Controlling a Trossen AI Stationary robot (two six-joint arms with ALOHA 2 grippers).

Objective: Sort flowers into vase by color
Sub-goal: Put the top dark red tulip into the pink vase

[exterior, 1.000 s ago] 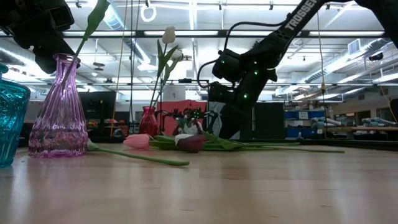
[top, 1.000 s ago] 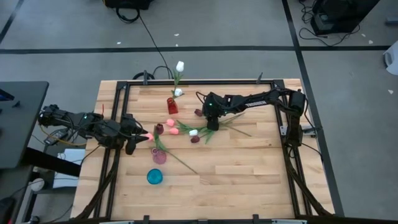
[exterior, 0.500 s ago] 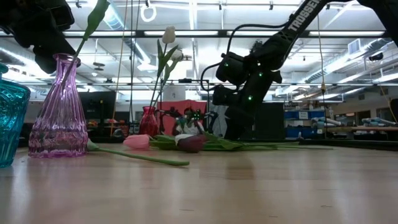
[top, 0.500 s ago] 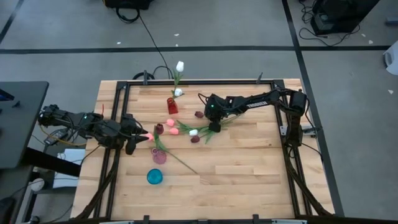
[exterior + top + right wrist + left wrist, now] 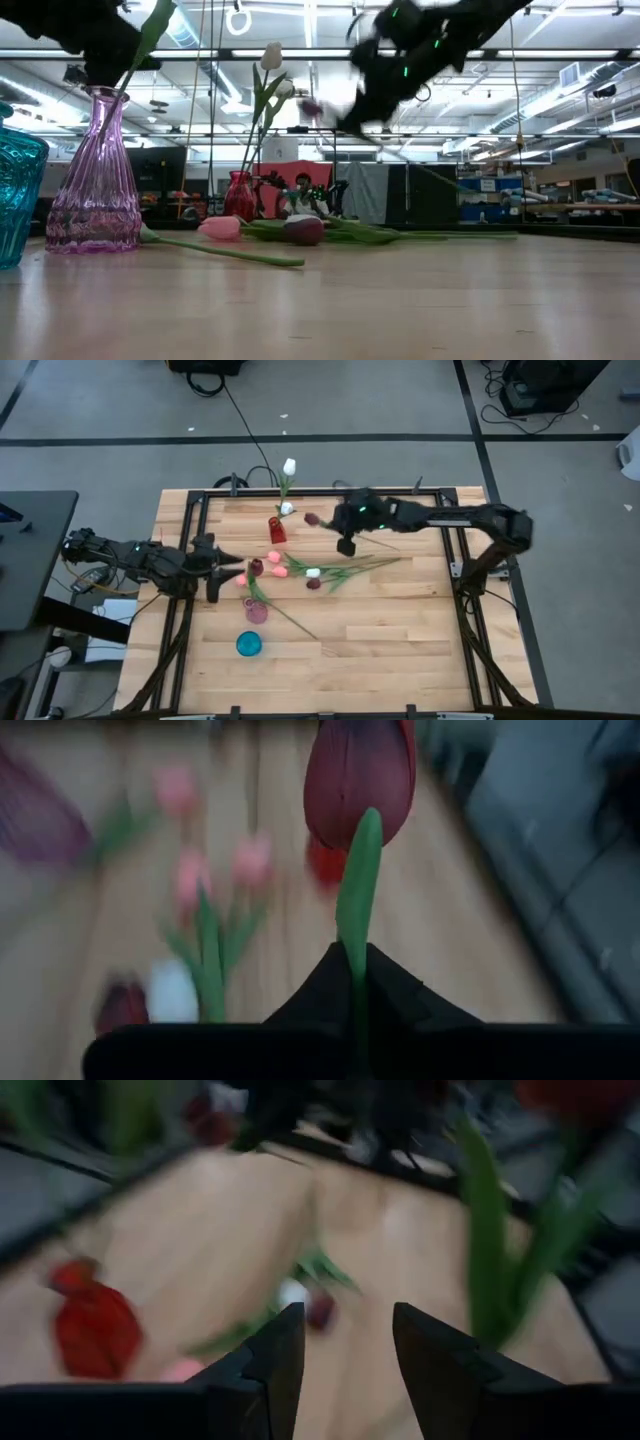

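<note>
Maroon tulip with a thin green stem (image 5: 358, 780): your right gripper (image 5: 347, 544) pinches it, lifted above the table's far side near the small red vase (image 5: 276, 530). Next, I judge, bring it to your left gripper, for the pink vase. Your left gripper (image 5: 340, 1345), fingers apart, waits by the pink vase (image 5: 96, 175).

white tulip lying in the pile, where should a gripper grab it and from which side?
Take the white tulip by its green stem just behind the head, coming straight down from above. It lies flat on the table among other stems, so a side approach would likely snag them. The head is soft, while the stem is thin enough to pinch.
</note>
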